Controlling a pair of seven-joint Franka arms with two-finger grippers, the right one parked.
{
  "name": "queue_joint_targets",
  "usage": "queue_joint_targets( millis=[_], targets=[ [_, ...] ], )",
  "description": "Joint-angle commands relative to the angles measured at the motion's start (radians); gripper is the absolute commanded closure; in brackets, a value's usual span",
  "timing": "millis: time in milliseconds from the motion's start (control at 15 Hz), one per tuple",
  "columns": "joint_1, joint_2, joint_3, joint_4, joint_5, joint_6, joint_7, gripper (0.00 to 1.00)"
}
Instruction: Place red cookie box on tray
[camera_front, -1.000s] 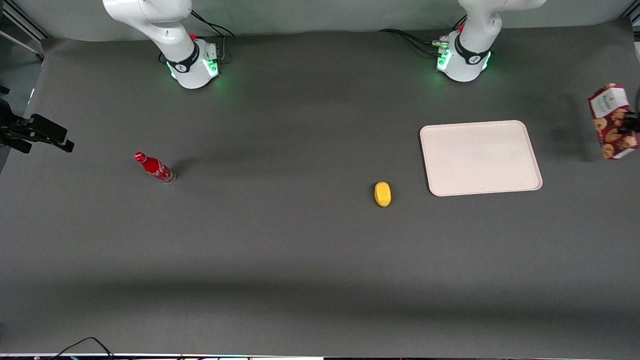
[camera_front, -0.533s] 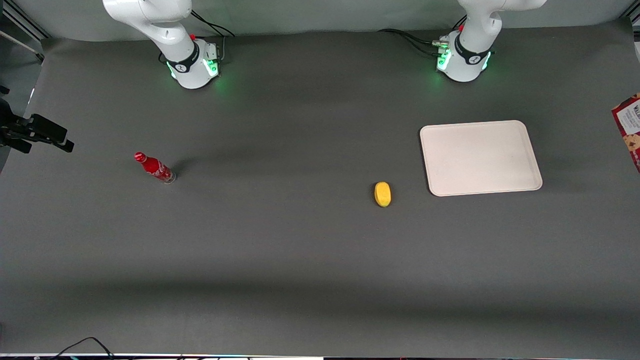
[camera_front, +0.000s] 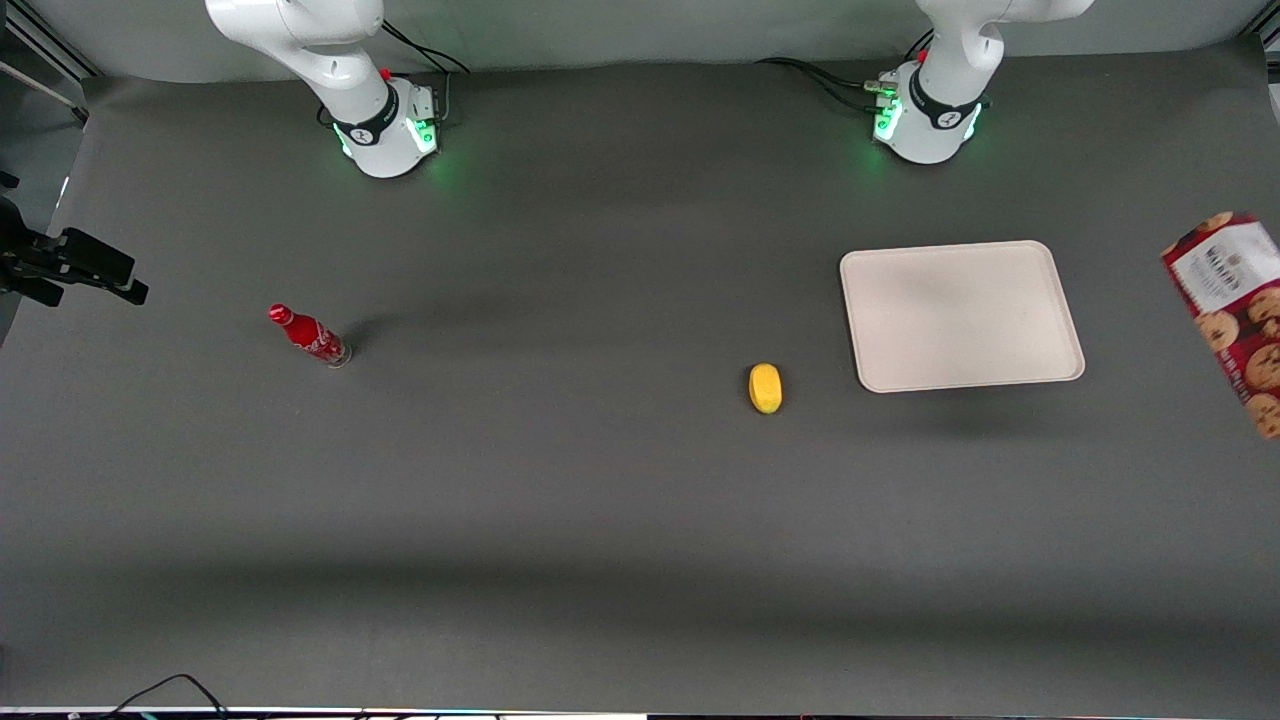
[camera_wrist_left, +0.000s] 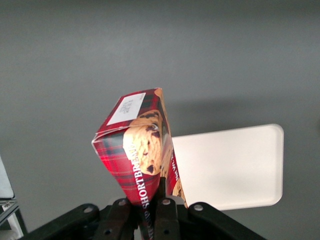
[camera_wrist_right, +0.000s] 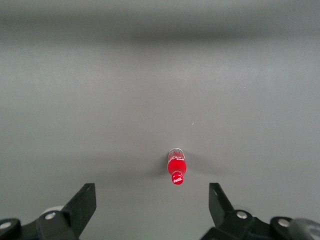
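Note:
The red cookie box hangs in the air at the working arm's end of the table, beside the tray and clear of it. It is tilted, with its white label panel at the end farther from the front camera. In the left wrist view my gripper is shut on the narrow end of the red cookie box, which sticks out from the fingers. The cream tray lies on the table below, partly hidden by the box in that wrist view. The front view does not show the gripper.
A yellow oval object lies on the dark table, nearer to the front camera than the tray. A small red bottle stands toward the parked arm's end, also seen as the bottle in the right wrist view. The working arm's base stands at the back.
The box slid almost out of the front view half a second ago. It has come back in, larger, nearer the front camera and more tilted. A shadow now falls by the tray's near edge.

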Motion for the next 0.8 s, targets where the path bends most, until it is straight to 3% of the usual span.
queue_joint_targets(
  millis=[0,333,733],
  targets=[
    [0.012,0.102,-0.106,0.119,0.045,-0.063,-0.143,1.00],
    [0.015,0.059,-0.119,-0.126,0.105,-0.053,-0.093,1.00],
    [0.018,-0.097,-0.097,-0.545,0.112,0.237,-0.047,1.00]
  ],
)
